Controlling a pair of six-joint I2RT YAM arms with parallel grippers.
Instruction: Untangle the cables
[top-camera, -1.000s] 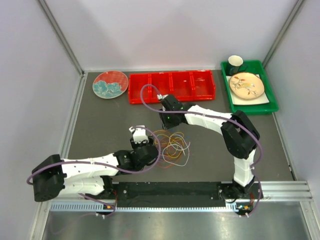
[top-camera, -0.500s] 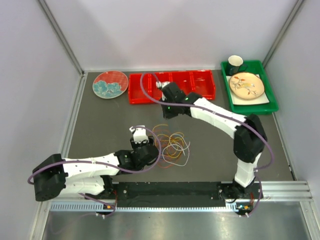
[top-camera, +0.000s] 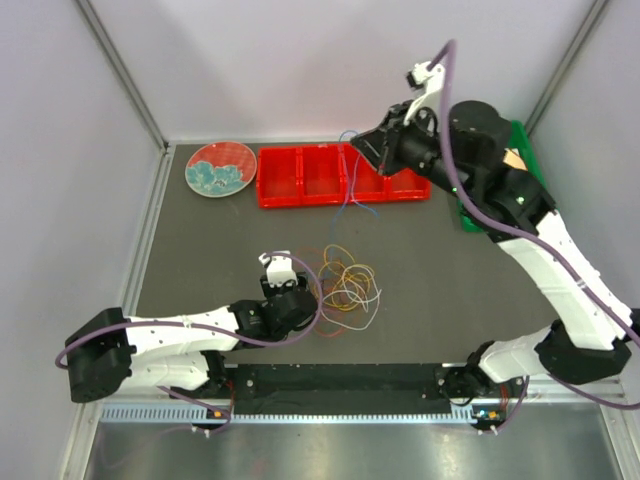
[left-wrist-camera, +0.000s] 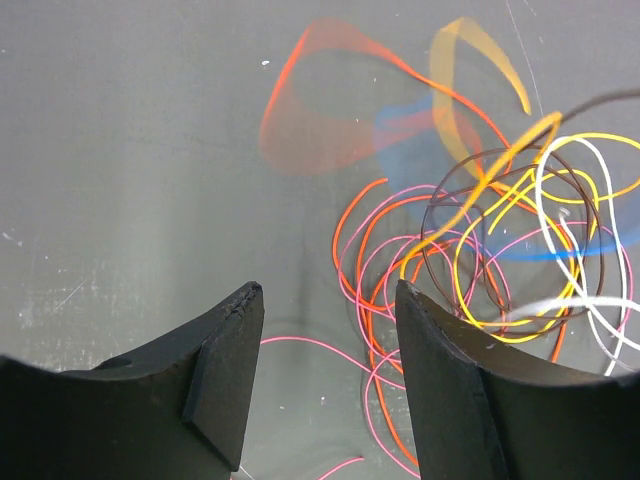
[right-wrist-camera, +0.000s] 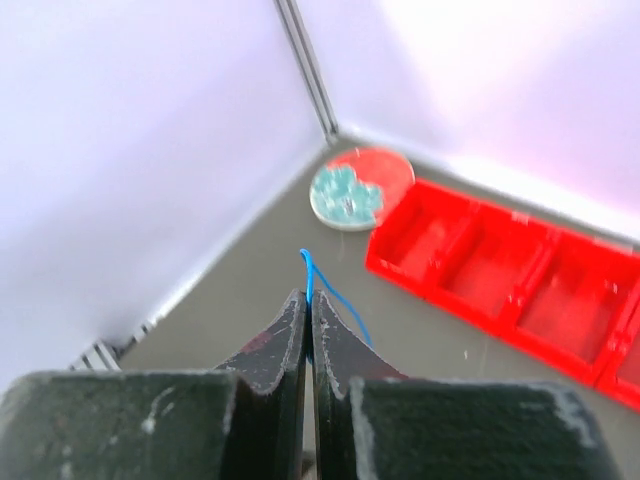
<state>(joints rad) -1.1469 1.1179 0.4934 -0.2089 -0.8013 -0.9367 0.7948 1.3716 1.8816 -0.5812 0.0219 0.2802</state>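
Your right gripper (right-wrist-camera: 309, 305) pinches the blue cable (right-wrist-camera: 307, 268) high to lift it clear; your left gripper (left-wrist-camera: 328, 295) sits part open beside the cables (top-camera: 345, 285).

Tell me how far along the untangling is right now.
Done: nothing lies fully separated yet. In hand: the right claw is shut on a thin blue wire, held high above the table. To do: the loose orange, yellow, pink and white wire tangle, beside the open left claw.
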